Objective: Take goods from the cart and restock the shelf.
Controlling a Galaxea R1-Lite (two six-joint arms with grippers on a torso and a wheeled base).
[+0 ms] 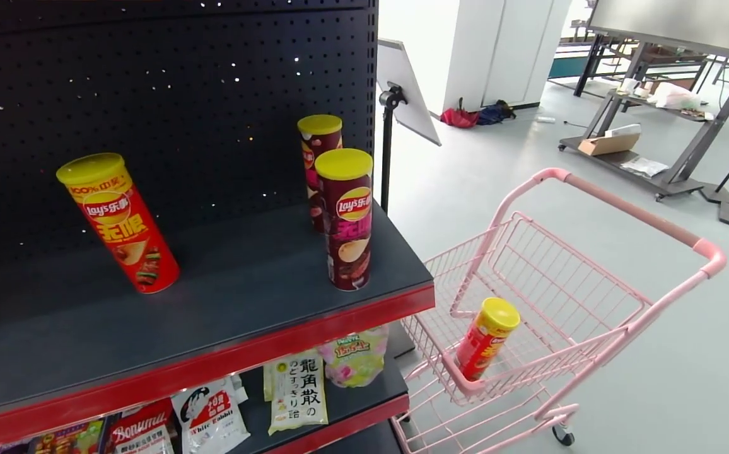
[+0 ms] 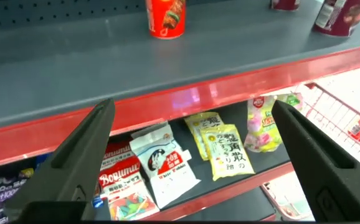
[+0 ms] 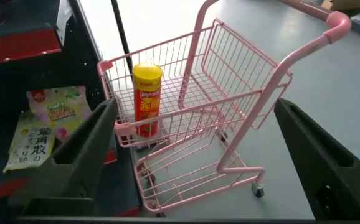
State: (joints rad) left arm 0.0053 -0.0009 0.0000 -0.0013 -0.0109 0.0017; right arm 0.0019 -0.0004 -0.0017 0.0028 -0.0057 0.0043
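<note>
Red can in the cart, right gripper wide open above it

The red can [image 1: 485,339] stands nearly upright, yellow lid up, close against the end wall of the pink cart [image 1: 629,211] nearest the shelf [image 1: 244,296]. The right gripper [image 3: 192,112] hangs above and apart from the cart, fingers spread wide, holding and touching nothing. The can lies ahead of and below it, a little to the shelf side of its gap. The left gripper [image 2: 192,106], also wide open and empty, faces the shelf's red edge, so the right arm looks nearer. A grasp across the can's upright axis seems called for.
</note>
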